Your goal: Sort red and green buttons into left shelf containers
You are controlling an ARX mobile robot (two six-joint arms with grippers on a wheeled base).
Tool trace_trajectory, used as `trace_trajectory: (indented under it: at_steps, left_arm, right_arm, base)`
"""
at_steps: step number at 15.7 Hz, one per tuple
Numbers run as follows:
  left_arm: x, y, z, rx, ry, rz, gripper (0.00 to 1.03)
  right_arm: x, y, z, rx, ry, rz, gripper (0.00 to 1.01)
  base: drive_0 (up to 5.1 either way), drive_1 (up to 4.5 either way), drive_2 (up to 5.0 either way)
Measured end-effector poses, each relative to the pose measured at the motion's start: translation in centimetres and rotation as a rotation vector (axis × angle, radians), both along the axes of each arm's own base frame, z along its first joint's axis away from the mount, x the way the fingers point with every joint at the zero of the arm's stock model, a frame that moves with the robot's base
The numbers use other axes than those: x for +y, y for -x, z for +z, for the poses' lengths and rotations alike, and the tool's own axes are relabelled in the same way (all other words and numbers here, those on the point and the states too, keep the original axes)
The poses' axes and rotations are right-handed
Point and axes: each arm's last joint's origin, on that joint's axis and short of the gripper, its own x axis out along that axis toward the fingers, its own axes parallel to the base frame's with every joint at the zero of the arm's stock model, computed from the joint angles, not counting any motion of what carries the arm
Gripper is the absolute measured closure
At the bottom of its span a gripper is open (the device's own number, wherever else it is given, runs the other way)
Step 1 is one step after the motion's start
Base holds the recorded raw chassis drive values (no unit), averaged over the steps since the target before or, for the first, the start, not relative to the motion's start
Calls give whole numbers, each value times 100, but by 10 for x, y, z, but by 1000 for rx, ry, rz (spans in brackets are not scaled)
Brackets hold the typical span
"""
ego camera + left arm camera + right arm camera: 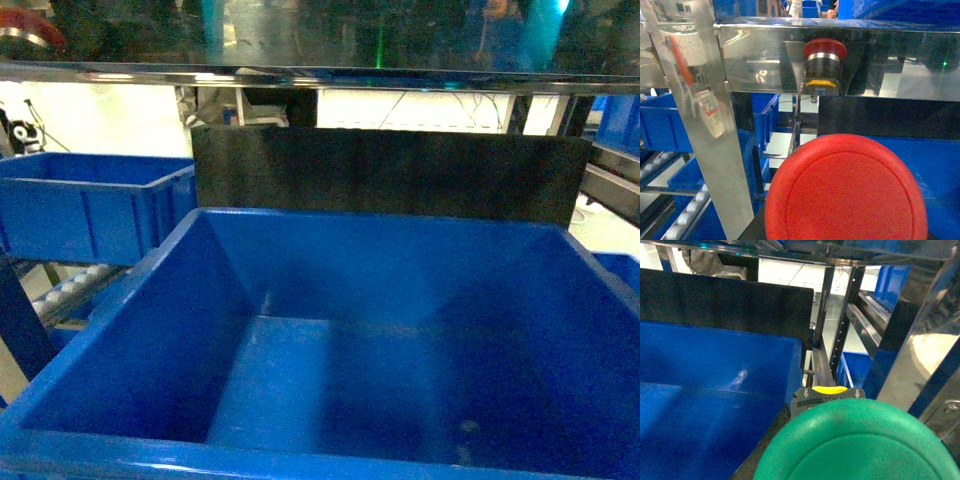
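Apparently nothing sorted: blue bin empty; red button, green button fill wrist views; gripper states unclear.

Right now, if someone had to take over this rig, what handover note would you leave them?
Left gripper: fingers not in view; the red button fills the left wrist view cap-first, so it is probably held, but the grip cannot be confirmed.
Right gripper: likewise unseen; the green button fills the right wrist view.
The large blue bin straight ahead shows no button inside. A second blue bin sits back left on the shelf.
The shiny shelf rail shows the red button's reflection.
Done: both buttons appear to be brought up to the shelf.
Left: place both in the bins.
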Motion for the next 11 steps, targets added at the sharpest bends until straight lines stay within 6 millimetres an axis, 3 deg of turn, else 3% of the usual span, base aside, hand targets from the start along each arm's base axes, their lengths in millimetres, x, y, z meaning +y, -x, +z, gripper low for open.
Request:
trace_trajectory:
  at_steps: [3, 6, 11]
  left_arm:
    - [0, 0, 0, -1, 0, 0, 79]
    - [0, 0, 0, -1, 0, 0, 79]
    - [0, 0, 0, -1, 0, 0, 79]
  right_arm:
    - [17, -27, -15, 42, 3, 99, 74]
    - [51, -60, -20, 38, 14, 195, 74]
    - [110, -83, -62, 134, 65, 304, 74]
  base:
    - [0, 0, 0]
    - [0, 0, 0]
    - [0, 0, 0]
